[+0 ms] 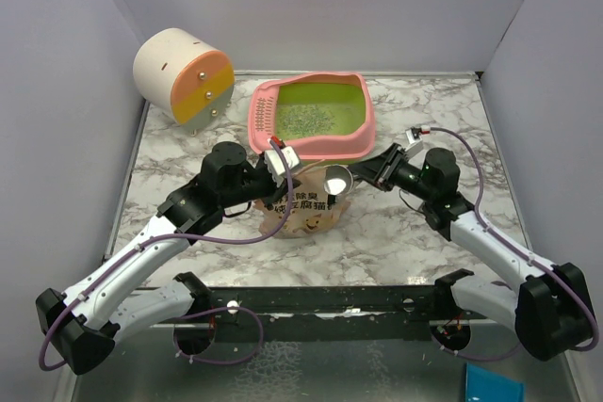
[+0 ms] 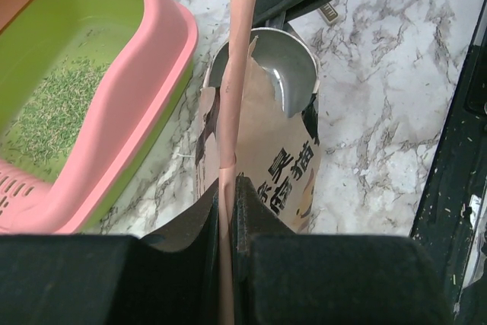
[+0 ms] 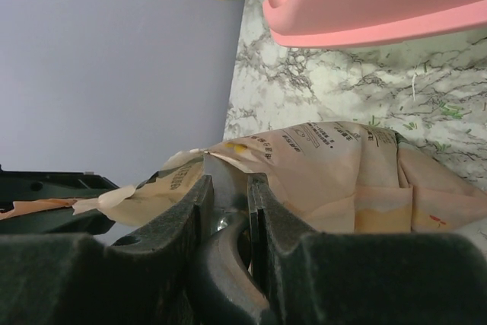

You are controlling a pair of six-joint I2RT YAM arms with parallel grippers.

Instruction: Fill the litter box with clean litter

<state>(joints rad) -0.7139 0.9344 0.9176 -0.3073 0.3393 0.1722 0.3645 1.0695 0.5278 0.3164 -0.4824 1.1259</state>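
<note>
The litter box (image 1: 361, 120) is a pink tray with a lime-green basin at the table's back middle. A thin patch of clean litter (image 1: 306, 118) lies in it, also seen in the left wrist view (image 2: 53, 112). The beige cat-print pouch (image 1: 303, 214) stands open in front of the box. My left gripper (image 1: 281, 159) is shut on the pouch's upper edge (image 2: 236, 74); its jaws (image 2: 227, 184) pinch it flat. My right gripper (image 1: 366, 174) is shut on the handle of the grey scoop (image 1: 336, 179), whose bowl (image 2: 285, 66) sits in the pouch mouth. The right wrist view shows the gripper (image 3: 228, 180) against the pouch (image 3: 342, 176).
A cream-and-orange cylinder (image 1: 184, 74) lies at the back left by the wall. The litter box's pink rim (image 3: 365, 13) is just beyond the pouch. A black rail (image 1: 330, 300) runs along the near edge. A blue object (image 1: 495, 385) lies below the table at the bottom right.
</note>
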